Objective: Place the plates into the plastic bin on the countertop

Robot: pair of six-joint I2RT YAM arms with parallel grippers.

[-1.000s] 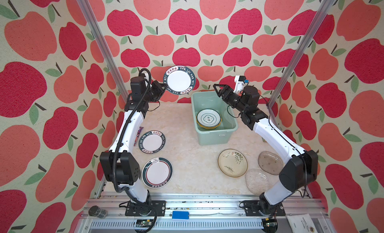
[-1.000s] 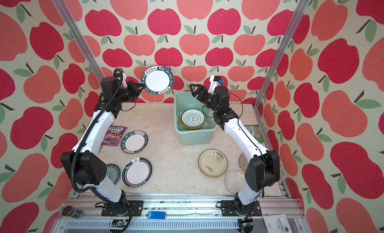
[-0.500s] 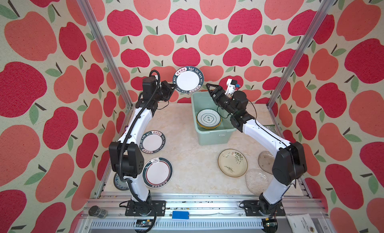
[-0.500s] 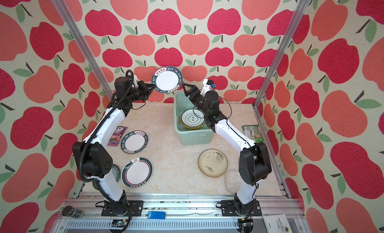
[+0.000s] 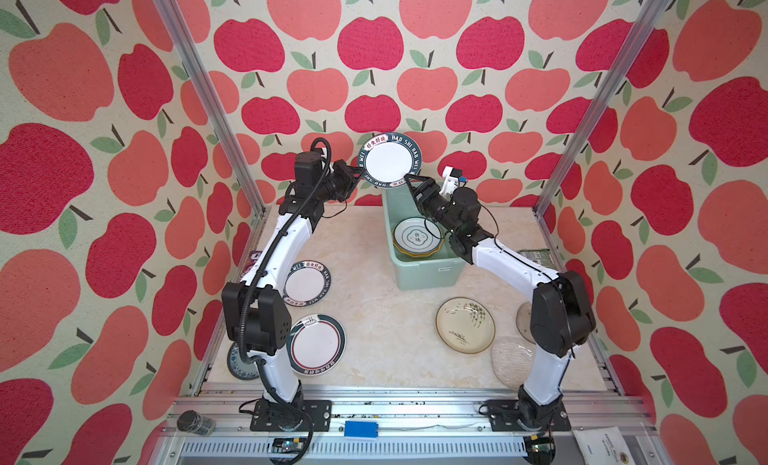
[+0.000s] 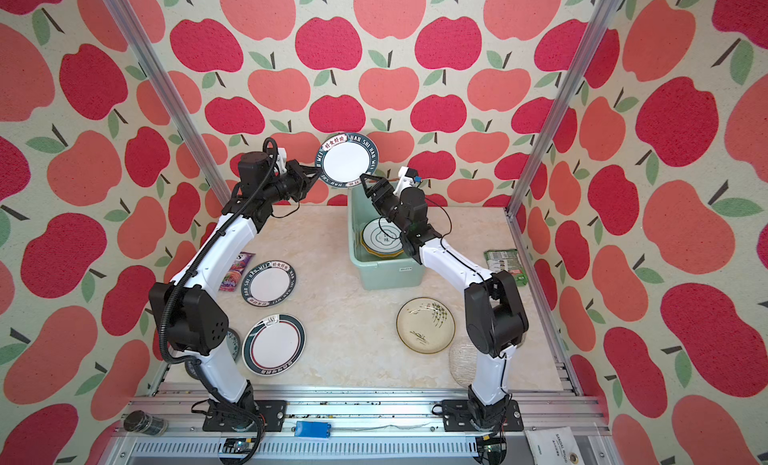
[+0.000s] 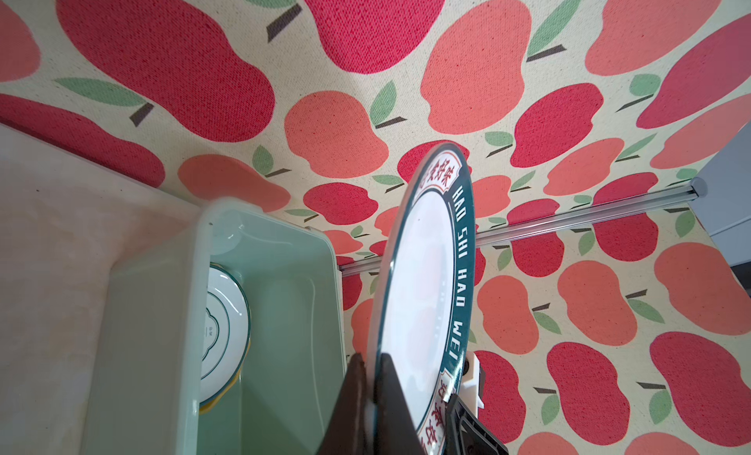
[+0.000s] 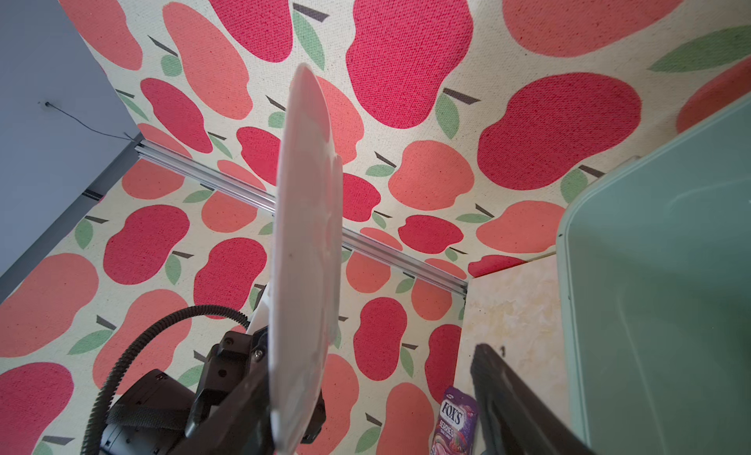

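A white plate with a dark lettered rim [image 5: 390, 160] [image 6: 348, 159] hangs on edge in the air above the back of the mint-green plastic bin [image 5: 428, 272] [image 6: 386, 274]. My left gripper [image 5: 360, 177] [image 7: 372, 375] is shut on its rim. My right gripper [image 5: 409, 180] [image 8: 367, 367] is open, its fingers on either side of the opposite rim, one finger close to the plate [image 8: 304, 249], the other well apart. A stack of plates [image 5: 415, 236] [image 7: 221, 323] lies in the bin. Several plates lie on the countertop [image 5: 374, 309]: lettered [image 5: 307, 282], dark-rimmed [image 5: 318, 344], cream with green plant [image 5: 465, 325], clear glass [image 5: 511, 361].
A blue-patterned plate [image 5: 239, 363] lies partly under the left arm and a glassy plate [image 5: 524, 317] partly behind the right arm. A purple snack packet [image 6: 235, 272] [image 8: 453, 422] lies at the left wall, a green packet [image 6: 505, 265] at the right. Aluminium posts stand at the back corners.
My left gripper has carried the lettered plate rightward toward the bin. My right gripper has swung left and down until its fingers straddle the plate's rim, and they have narrowed a little.
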